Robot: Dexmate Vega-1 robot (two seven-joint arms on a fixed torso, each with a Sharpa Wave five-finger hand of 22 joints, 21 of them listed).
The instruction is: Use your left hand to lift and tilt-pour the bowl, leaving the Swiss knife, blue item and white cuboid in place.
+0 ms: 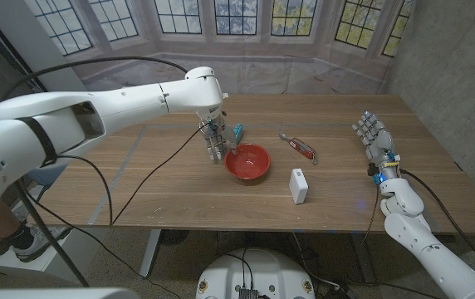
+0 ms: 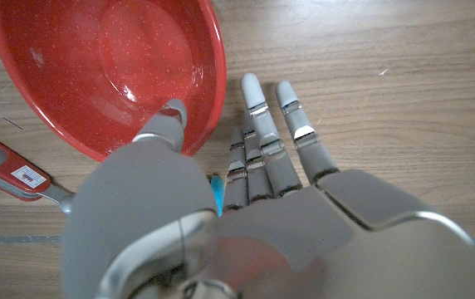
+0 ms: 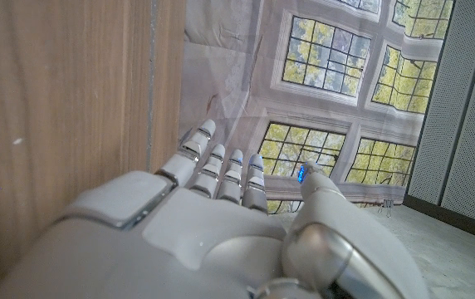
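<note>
The red bowl [image 1: 247, 161] is seen resting upright on the counter [image 1: 171, 187] near its middle, apparently empty, and no lift or tilt is shown yet. At about nine o'clock of the bowl the left hand [image 1: 214, 139] is brought down to the rim; in the left wrist view the thumb [image 2: 164, 123] is hooked over the rim into the bowl while the other fingers [image 2: 264, 137] are stretched straight along the outside, so the hand is judged to be touching the rim but not yet closed on it, and nothing is held. The pinch, the lift and the pour are all judged to be left. The blue item [image 1: 237, 133] is seen just beside the bowl at about eleven o'clock, close to the left hand; the Swiss knife [image 1: 301, 148] lies at about two o'clock, and the white cuboid [image 1: 298, 186] at about four o'clock, both apart from the bowl. The right hand [image 1: 376, 141] is kept well apart at three o'clock, near the counter's edge, fingers spread and holding nothing.
</note>
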